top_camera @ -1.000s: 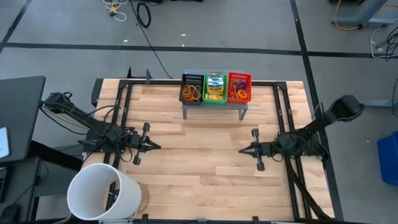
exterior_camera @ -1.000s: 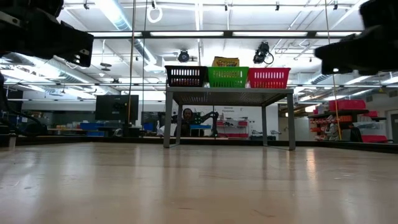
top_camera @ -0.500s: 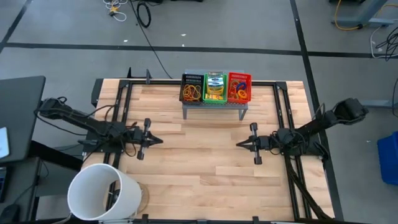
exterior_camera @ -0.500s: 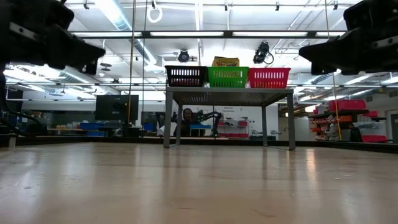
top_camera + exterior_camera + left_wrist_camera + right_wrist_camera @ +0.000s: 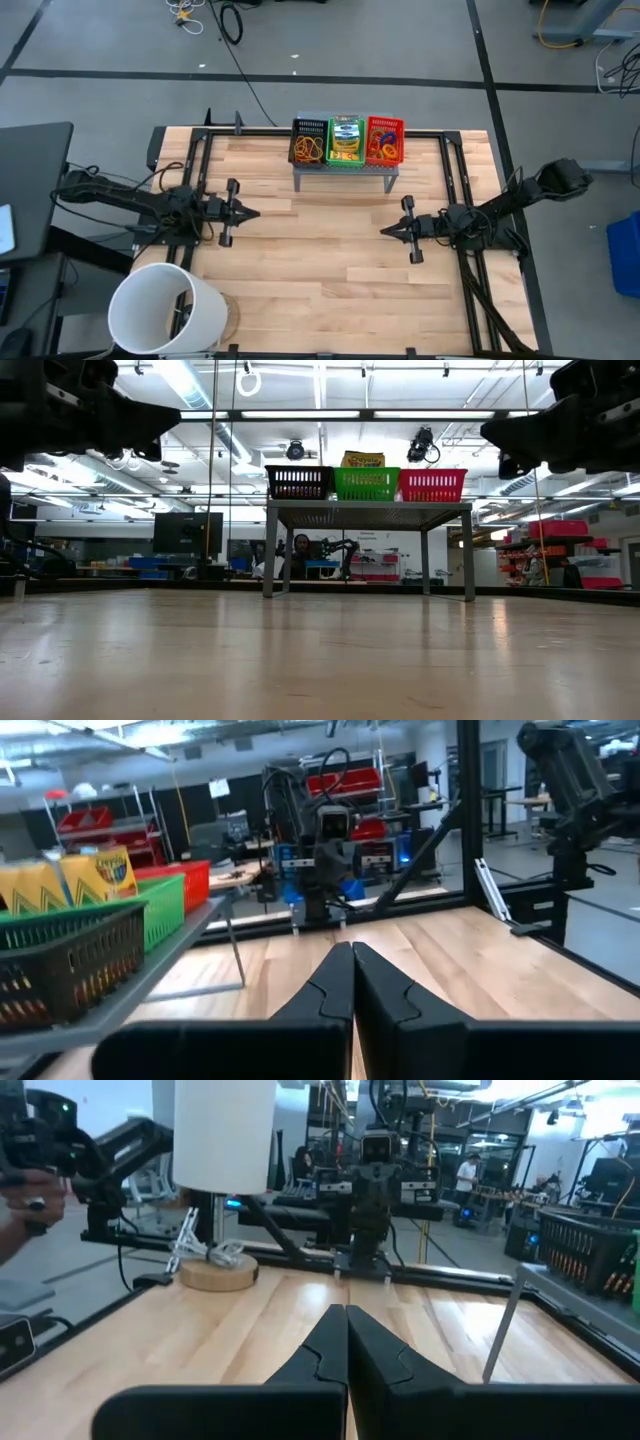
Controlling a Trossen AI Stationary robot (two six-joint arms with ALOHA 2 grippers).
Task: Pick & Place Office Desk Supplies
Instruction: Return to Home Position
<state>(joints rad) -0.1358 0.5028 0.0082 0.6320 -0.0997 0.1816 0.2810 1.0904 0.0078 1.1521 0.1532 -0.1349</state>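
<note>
Three small mesh trays sit in a row on a grey perforated stand (image 5: 345, 172) at the table's far middle. The black tray (image 5: 308, 143) holds brown rubber bands, the green tray (image 5: 346, 143) holds yellow-green crayon boxes (image 5: 363, 459), and the red tray (image 5: 384, 141) holds coloured rings. My left gripper (image 5: 257, 213) hovers shut and empty over the table's left half, pointing right, nearer than the stand. My right gripper (image 5: 383, 232) hovers shut and empty over the right half, pointing left. Their shut fingertips show in the wrist views, left (image 5: 352, 948) and right (image 5: 346, 1310).
A big white cylinder is held up above a wooden disc at the table's near left corner. Black frame rails (image 5: 196, 160) run along the left, right and far edges. Bare wooden tabletop (image 5: 320, 260) lies between the two grippers and before the stand. A person's hand (image 5: 25, 1190) shows beyond the table.
My left gripper has swung toward the table's far edge, staying shut and off the table. My right gripper has also shifted a little toward the far edge, then kept still. The trays and stand have not moved.
</note>
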